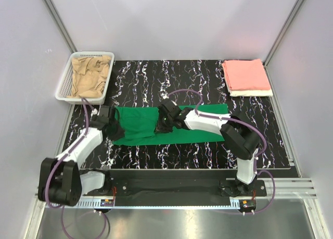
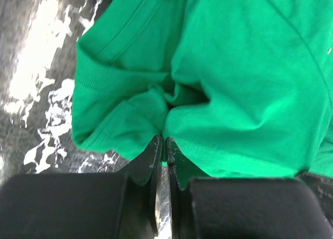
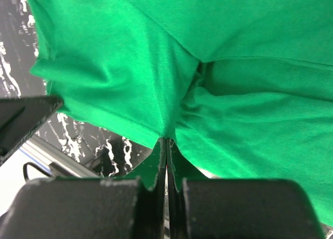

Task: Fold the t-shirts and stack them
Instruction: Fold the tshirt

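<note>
Black marbled table [image 1: 156,72] with pale grey walls round it. From the top camera, the green t-shirt [image 1: 138,125] lies spread across the middle of the table. The left gripper [image 1: 113,127] is at its left end and the right gripper [image 1: 161,127] is near its middle. Back left there's a white mesh basket [image 1: 63,85] with the tan t-shirt [image 1: 91,75] crumpled inside. Back right, the salmon pink t-shirt [image 1: 245,75] sits folded on top of the white t-shirt [image 1: 252,93].

Left wrist cam: jaws only a thin crack apart, tips right at a bunched hem of the green cloth. Honestly can't tell if it's actually gripping.

Right wrist cam: jaws pressed together, with a gathered fold of the green shirt pinched at the tips and lifted off the table.
</note>
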Controlling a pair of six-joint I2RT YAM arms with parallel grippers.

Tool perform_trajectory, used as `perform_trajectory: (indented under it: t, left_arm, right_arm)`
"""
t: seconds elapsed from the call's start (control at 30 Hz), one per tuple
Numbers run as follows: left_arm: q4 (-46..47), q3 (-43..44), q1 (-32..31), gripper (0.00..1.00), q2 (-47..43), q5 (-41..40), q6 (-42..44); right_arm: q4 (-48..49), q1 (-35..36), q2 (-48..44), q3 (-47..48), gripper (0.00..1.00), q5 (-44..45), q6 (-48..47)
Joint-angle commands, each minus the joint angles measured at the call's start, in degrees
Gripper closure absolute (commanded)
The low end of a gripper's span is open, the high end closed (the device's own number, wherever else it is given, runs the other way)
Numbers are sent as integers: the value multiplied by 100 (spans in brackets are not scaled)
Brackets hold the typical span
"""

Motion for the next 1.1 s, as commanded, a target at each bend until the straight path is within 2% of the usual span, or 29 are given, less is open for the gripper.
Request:
perform_trajectory:
  t: [0.0, 0.1, 0.4, 0.67, 1.07]
  left_arm:
    - [148, 513, 3, 90, 249, -147, 178]
    - [130, 689, -6, 100, 425, -226, 283]
    - [86, 1182, 21, 100, 838, -95, 433]
    - [25, 550, 12, 100, 197, -129, 327]
    - [209, 49, -50, 100, 240, -226, 231]
  right_arm:
    - [-26, -40, -64, 327, 100, -232, -137]
    - [-52, -154, 6, 397, 100, -302, -172]
    - [-52, -392, 120, 468, 100, -618, -321]
    - [-43, -392, 50, 231, 100, -733, -312]
    - [18, -357, 33, -33, 100, -680, -321]
